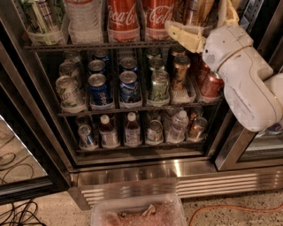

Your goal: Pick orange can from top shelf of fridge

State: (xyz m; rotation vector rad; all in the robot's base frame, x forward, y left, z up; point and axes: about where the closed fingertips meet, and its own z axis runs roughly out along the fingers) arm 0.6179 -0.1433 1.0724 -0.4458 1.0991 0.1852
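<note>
The fridge stands open with its dark racks in view. Along the top shelf stand red Coca-Cola cans and, right of them, the orange can, cut off by the top edge of the view. My gripper is up at that shelf, open. One cream finger crosses in front of the can's lower part and the other rises at its right. The white arm hides the fridge's right side.
On the middle rack are blue Pepsi cans, a green can, a brown-copper can and a red can. Small bottles and cans fill the rack below. A clear bin, an orange cable and black cables lie on the floor.
</note>
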